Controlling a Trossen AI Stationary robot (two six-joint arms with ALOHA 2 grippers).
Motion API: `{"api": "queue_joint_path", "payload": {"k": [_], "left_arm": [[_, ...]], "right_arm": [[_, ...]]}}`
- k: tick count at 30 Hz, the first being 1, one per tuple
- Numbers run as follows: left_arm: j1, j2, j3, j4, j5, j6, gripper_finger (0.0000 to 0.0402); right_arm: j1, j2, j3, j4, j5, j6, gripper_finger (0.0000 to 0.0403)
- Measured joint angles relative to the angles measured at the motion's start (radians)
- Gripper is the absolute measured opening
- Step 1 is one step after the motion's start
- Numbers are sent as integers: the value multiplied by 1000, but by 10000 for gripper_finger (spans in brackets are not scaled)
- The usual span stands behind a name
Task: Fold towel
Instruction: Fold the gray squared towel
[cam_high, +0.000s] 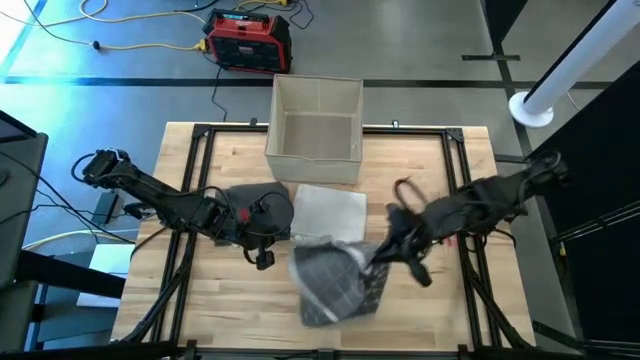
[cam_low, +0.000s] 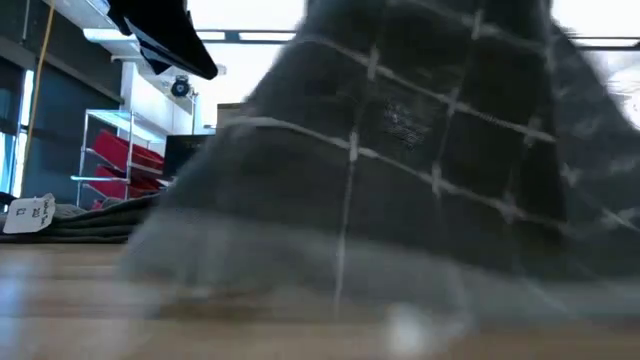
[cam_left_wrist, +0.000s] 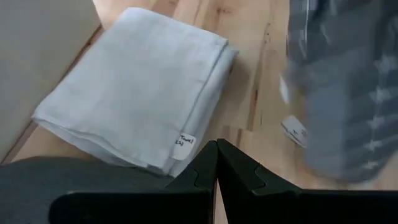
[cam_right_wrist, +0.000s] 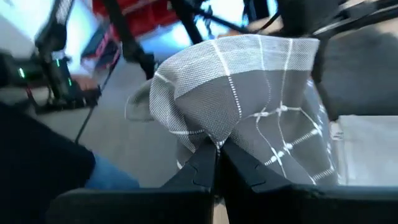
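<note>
A dark grey towel with white checks (cam_high: 335, 282) is bunched up at the table's near middle, and it fills the low view (cam_low: 400, 170). My right gripper (cam_high: 378, 255) is shut on it, coming from the table's right side. A folded light grey towel (cam_high: 331, 211) lies flat on the wood just in front of the box. My left gripper (cam_left_wrist: 216, 148) is shut and hangs left of that towel, with nothing between its fingers. My right gripper pinches a gathered-up fold of the checked towel (cam_right_wrist: 214, 138) between its two fingertips. The fingers slant down from the table's right side. The cloth humps up over them and hangs slack, with its lower part (cam_low: 300, 280) on the table.
An open beige box (cam_high: 316, 122) stands at the far middle of the table. A dark grey folded cloth (cam_high: 252, 196) lies under my left arm. A black metal frame (cam_high: 190, 190) runs along the table's left, right and far sides.
</note>
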Motion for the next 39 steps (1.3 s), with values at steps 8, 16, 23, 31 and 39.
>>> {"api": "queue_joint_path", "payload": {"k": [8, 16, 23, 31, 39], "left_arm": [[-1, 0, 0, 3, 8, -8, 0], [-19, 0, 0, 2, 0, -48, 0], [-41, 1, 0, 2, -42, -49, 0], [-39, 2, 0, 2, -93, -49, 0], [-5, 12, 0, 24, -25, -127, 0]], "right_arm": [[-81, 7, -1, -196, 137, 146, 0], [-142, 81, -1, -279, 190, 233, 21], [-187, 145, -1, -346, 220, 313, 75], [-197, 122, -1, -470, 273, 299, 161], [-194, 50, -1, -511, 348, 325, 171]]}}
